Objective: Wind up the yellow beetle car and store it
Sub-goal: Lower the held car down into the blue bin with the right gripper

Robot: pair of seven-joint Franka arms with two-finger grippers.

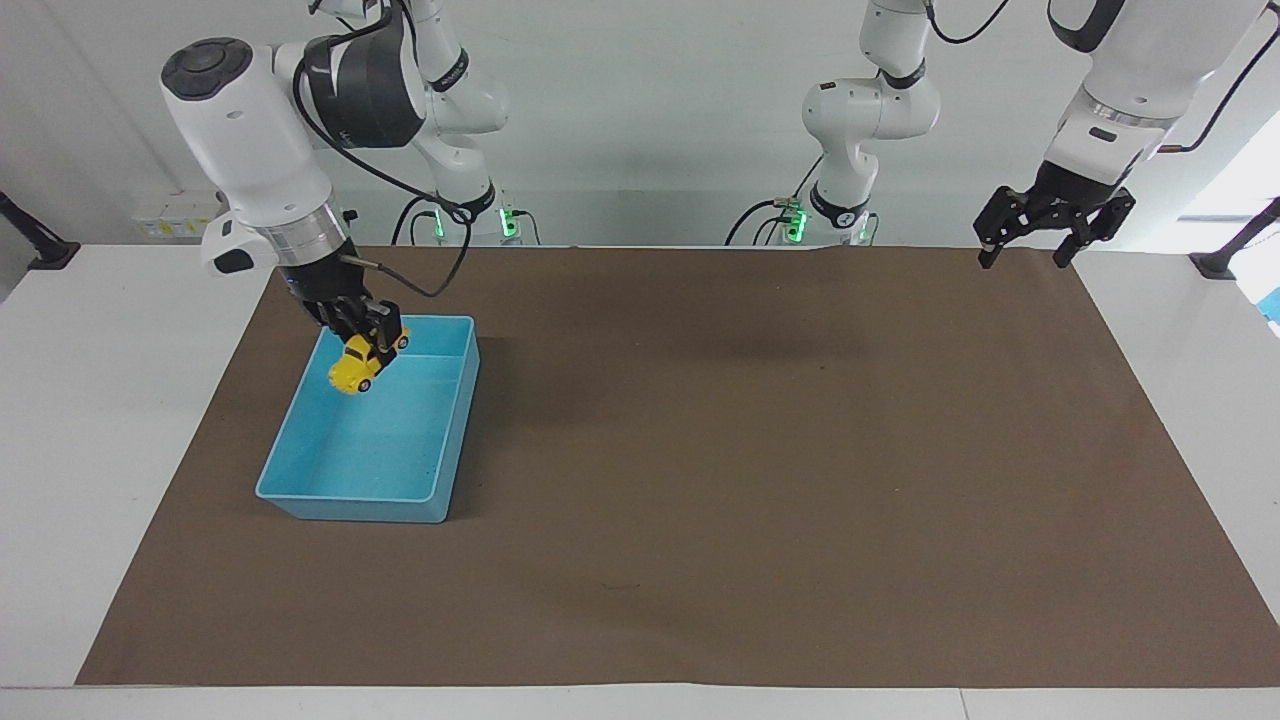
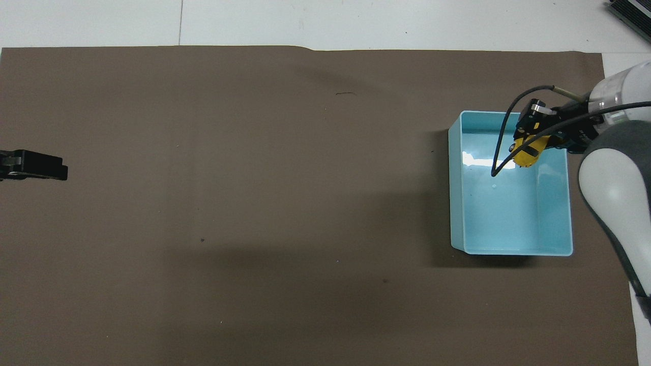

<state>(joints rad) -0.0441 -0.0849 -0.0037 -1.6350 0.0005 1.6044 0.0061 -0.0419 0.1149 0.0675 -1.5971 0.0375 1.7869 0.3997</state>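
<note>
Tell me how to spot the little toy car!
Find the brown mat on the white table, then the light blue bin at the right arm's end. Over that bin, the right pincer is shut on the yellow beetle car, held tilted. It is the only bright yellow thing there.

At the right of the frame we see the right gripper [image 2: 535, 137] clamped on the yellow beetle car [image 2: 526, 152], holding it over the upper part of the light blue bin [image 2: 508, 250]. The bin rests on the brown mat [image 2: 254, 178]. The left gripper [image 2: 35, 165] shows at the left edge.
</note>
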